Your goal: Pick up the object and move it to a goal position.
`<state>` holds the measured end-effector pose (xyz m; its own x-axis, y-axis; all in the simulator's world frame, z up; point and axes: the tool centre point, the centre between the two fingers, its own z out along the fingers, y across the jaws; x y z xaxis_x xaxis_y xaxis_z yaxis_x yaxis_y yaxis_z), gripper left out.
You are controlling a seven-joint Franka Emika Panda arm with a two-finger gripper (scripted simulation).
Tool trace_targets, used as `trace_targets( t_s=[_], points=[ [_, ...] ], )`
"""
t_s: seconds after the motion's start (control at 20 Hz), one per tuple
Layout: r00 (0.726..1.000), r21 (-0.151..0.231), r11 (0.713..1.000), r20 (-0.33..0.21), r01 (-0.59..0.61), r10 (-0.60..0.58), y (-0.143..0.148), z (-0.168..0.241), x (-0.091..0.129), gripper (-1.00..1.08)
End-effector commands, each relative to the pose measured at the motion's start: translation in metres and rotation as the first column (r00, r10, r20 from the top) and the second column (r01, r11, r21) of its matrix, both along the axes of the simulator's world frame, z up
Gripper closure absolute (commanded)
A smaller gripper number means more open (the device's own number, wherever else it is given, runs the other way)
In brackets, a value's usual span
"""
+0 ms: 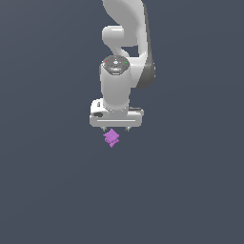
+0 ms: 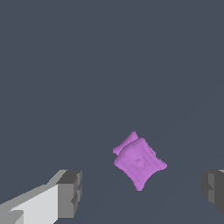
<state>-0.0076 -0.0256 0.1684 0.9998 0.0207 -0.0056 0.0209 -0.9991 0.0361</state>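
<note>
The object (image 1: 112,138) is a small bright purple lumpy star with stubby arms, lying on the flat grey ground just below the white arm's hand in the exterior view. In the wrist view the object (image 2: 138,162) sits between the two grey fingertips and slightly ahead of them, touching neither. My gripper (image 1: 116,128) points straight down over it with its fingers spread wide; in the wrist view the gripper (image 2: 142,192) is open, one fingertip (image 2: 70,193) on one side and the other fingertip (image 2: 214,189) at the frame's edge.
Only a plain dark grey floor (image 1: 57,190) surrounds the object. The white arm (image 1: 121,57) rises out of the exterior view's top edge. No goal marker shows in either view.
</note>
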Motion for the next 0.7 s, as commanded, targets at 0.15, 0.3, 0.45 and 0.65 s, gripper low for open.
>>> trace_targets(
  t_s=[0.15, 0.3, 0.45, 0.65],
  points=[
    [1.0, 0.001, 1.0, -0.001, -0.022, 0.022, -0.001, -0.003, -0.001, -0.92],
    [0.999, 0.002, 0.999, -0.002, -0.05, 0.05, -0.002, -0.006, -0.002, -0.92],
    [0.996, 0.003, 0.996, -0.003, -0.089, 0.089, -0.004, -0.01, -0.004, -0.92],
    [0.987, 0.006, 0.987, -0.005, -0.158, 0.158, -0.008, -0.018, -0.007, -0.92]
  ],
)
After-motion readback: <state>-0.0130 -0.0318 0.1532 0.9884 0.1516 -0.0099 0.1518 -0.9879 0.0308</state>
